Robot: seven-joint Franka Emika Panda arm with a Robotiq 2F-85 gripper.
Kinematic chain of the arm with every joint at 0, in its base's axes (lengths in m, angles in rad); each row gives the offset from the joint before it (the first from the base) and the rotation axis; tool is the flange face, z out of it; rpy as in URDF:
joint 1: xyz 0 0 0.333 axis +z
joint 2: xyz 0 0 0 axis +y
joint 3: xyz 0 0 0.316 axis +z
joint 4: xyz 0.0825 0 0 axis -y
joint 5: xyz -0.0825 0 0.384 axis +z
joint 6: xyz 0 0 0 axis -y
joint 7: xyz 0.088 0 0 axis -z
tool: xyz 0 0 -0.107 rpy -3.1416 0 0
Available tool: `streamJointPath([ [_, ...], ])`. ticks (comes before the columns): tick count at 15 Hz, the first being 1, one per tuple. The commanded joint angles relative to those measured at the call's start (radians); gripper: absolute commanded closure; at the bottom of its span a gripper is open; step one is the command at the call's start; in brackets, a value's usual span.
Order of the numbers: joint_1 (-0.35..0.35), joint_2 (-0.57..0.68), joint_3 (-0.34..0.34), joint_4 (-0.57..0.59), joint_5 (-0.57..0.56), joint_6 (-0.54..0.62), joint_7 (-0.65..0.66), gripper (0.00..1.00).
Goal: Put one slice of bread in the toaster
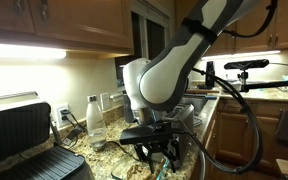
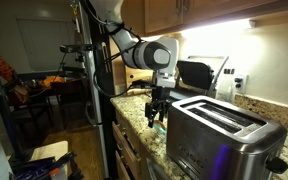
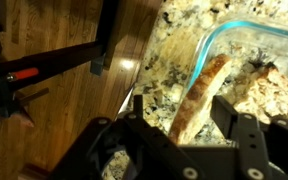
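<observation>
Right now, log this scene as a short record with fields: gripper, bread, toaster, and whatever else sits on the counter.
gripper: low over the counter, jaws look open, one finger on each side of the slice
slice of bread: tan, standing on edge at the dish's near wall
glass dish: clear, on the granite counter, more bread inside
toaster: steel, apart from the gripper, no bread showing in its slots
grill press: black, lid raised
task state: bread not yet in the toaster

exterior views: probably opposite counter (image 2: pixel 134 112) ends, sharing arm (image 1: pixel 174 68) | wrist: close, downward
</observation>
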Motion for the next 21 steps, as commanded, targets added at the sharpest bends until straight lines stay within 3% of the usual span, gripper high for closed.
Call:
streamJointPath([
  [1,0.026,0.010,-0.021,0.014,0.012,0.005,0.020,0.59],
  [6,0.031,0.015,-0.027,0.047,-0.003,-0.023,0.022,0.93],
  [8,0.033,0.007,-0.033,0.068,-0.019,-0.039,0.026,0.99],
  [21,0.057,-0.037,-0.046,0.161,-0.093,-0.156,0.070,0.97],
])
